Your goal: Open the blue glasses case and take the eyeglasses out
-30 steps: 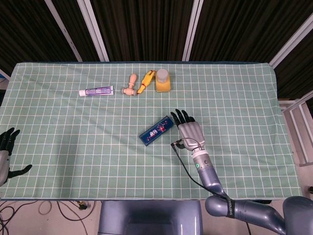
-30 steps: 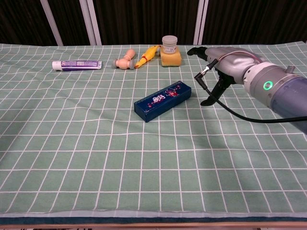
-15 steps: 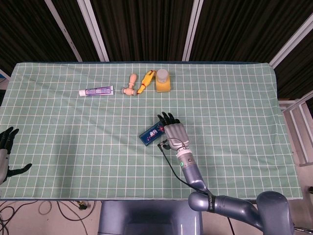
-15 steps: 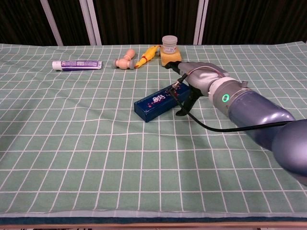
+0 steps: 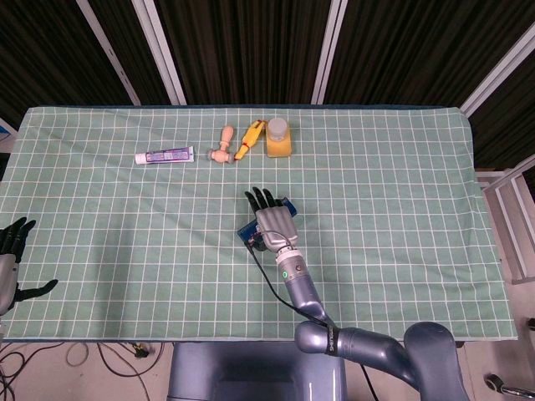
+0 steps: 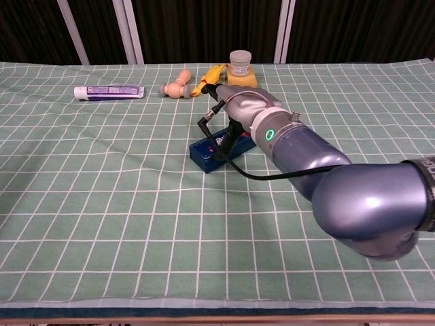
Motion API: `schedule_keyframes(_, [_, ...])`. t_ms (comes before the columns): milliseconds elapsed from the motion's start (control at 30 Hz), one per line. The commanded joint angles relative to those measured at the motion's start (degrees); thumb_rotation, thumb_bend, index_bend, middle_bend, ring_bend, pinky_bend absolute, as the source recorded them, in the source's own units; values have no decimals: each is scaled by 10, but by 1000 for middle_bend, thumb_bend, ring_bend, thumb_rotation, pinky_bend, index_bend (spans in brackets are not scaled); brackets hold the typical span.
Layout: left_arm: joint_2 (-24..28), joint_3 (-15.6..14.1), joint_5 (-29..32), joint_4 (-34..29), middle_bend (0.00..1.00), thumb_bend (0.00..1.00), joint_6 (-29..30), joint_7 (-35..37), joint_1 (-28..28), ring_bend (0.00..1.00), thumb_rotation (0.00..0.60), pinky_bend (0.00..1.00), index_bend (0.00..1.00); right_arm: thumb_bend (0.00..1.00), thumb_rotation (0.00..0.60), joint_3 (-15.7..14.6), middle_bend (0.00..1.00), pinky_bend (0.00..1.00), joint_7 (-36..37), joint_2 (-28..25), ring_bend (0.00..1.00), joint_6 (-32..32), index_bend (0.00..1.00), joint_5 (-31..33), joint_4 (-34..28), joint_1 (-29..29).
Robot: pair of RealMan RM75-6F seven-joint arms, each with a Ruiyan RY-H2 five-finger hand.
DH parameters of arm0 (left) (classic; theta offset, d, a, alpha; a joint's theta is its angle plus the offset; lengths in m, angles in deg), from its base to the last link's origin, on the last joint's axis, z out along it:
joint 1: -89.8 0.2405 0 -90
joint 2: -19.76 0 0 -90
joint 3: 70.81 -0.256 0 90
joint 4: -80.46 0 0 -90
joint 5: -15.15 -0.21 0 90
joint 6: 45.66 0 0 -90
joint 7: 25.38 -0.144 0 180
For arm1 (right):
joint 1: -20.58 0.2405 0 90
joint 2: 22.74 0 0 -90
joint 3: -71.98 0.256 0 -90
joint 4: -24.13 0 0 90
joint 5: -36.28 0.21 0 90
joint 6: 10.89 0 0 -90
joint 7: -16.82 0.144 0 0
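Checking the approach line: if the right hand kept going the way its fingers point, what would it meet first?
The right hand is over the blue case, fingers pointing toward the table's far side. Further along, the first thing is probably the yellow toy, though height is unclear.

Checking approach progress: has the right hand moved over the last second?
Yes. In the head view the right hand has swept leftward and now sits over the blue glasses case, which has stayed in line below the orange jar.

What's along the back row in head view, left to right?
toothpaste tube → wooden peg toy → yellow rubber chicken → yellow jar.
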Motion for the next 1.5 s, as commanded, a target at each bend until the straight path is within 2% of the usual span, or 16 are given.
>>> schedule_keyframes(33, [1, -1, 1, -1, 0, 0, -2, 1, 0, 0, 600, 0, 0, 44, 600, 16, 0, 239, 6, 19, 0, 10, 0, 8, 32, 22])
schedule_keyframes(400, [4, 0, 7, -3, 0, 0, -9, 10, -2, 0, 600, 0, 0, 47, 600, 53, 0, 238, 20, 58, 0, 41, 0, 22, 143, 84])
schedule_keyframes(500, [5, 0, 8, -4, 0, 0, -10, 10, -2, 0, 600, 0, 0, 54, 600, 63, 0, 238, 29, 61, 0, 46, 0, 27, 156, 94])
schedule_keyframes(600, [5, -1, 9, -5, 0, 0, -13, 10, -3, 0, 600, 0, 0, 71, 600, 60, 0, 238, 38, 58, 0, 40, 0, 22, 139, 90])
schedule_keyframes(733, [6, -3, 7, -8, 0, 0, -11, 9, -2, 0, 600, 0, 0, 113, 600, 61, 0, 238, 32, 41, 0, 32, 5, 37, 80, 73])
schedule_keyframes(867, [7, -5, 4, -10, 0, 0, -9, 9, -1, 0, 600, 0, 0, 180, 600, 62, 0, 238, -28, 8, 0, 31, 135, 92, 5, 57])
schedule_keyframes(1000, [8, -7, 0, -11, 0, 0, -7, 7, 0, 0, 600, 0, 0, 207, 600, 61, 0, 238, -93, -24, 0, 21, 178, 157, -49, 52])
schedule_keyframes(1233, [10, -8, 0, -11, 0, 0, -7, 12, 1, 0, 600, 0, 0, 226, 600, 51, 0, 238, -135, -44, 0, 21, 202, 210, -62, 63])
schedule_keyframes(1500, [12, -8, 4, -14, 0, 0, -13, 16, 0, 0, 600, 0, 0, 269, 600, 31, 0, 237, -146, -48, 0, 29, 252, 226, -43, 76])
